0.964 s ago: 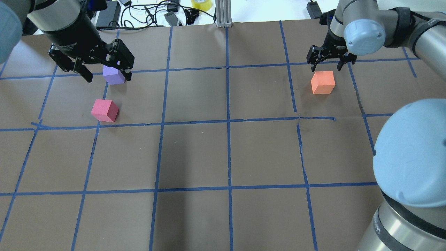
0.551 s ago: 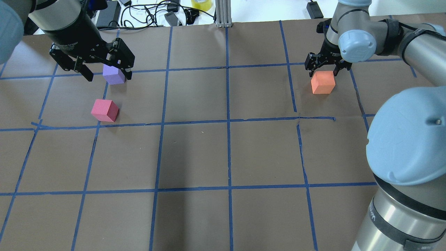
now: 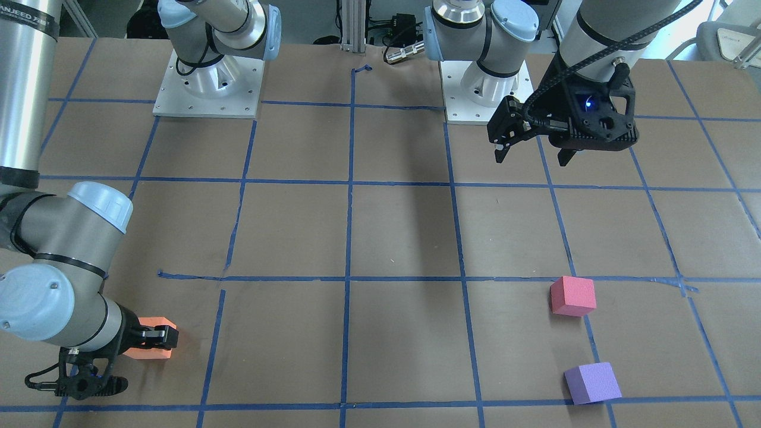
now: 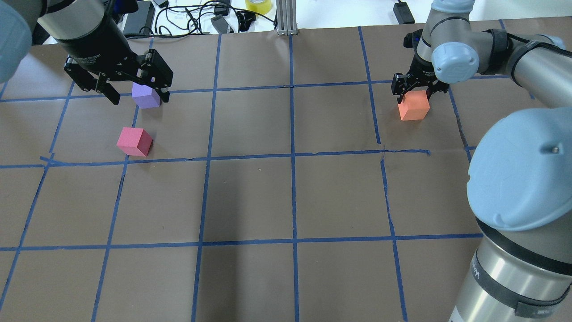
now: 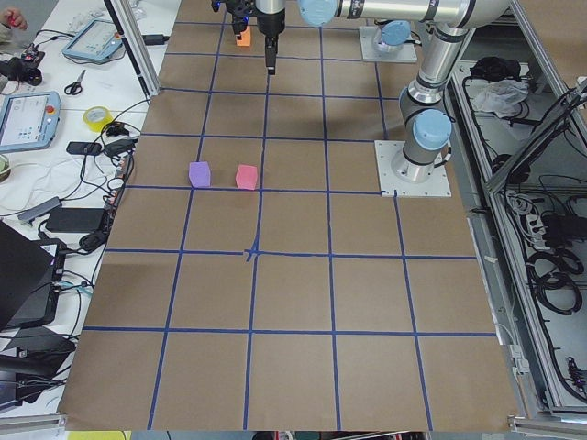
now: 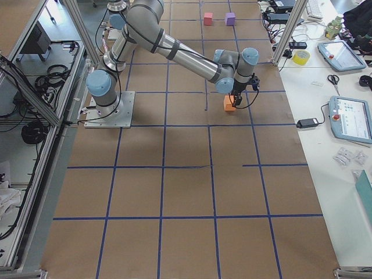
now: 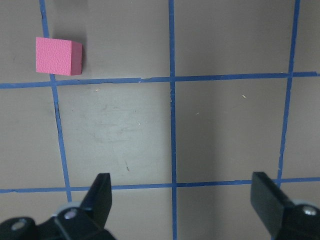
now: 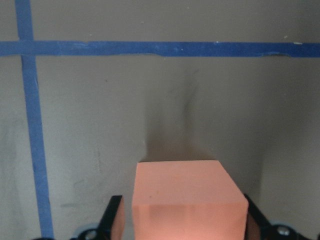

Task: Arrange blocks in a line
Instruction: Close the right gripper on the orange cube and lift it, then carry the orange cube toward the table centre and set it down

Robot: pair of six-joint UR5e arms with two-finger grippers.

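The orange block (image 4: pixel 414 106) sits at the far right of the brown table. My right gripper (image 4: pixel 419 91) is low over it and open, with a finger on each side. In the right wrist view the orange block (image 8: pixel 190 200) fills the space between the fingers (image 8: pixel 115 217). A narrow gap shows on the left side. The purple block (image 4: pixel 146 95) and the pinkish-red block (image 4: pixel 134 141) sit at the far left, apart from each other. My left gripper (image 4: pixel 137 95) hangs open and empty high above them. The left wrist view shows only the pinkish-red block (image 7: pixel 57 56).
Blue tape lines (image 4: pixel 292 156) divide the table into squares. Cables, a power brick and a yellow tape roll (image 4: pixel 258 5) lie beyond the far edge beside an aluminium post (image 4: pixel 286 18). The two arm bases (image 3: pixel 208 83) (image 3: pixel 484 89) stand at the robot's side.
My right gripper has come down from above and behind the orange block, so that its fingers now straddle it. The left gripper and all three blocks have stayed in place.
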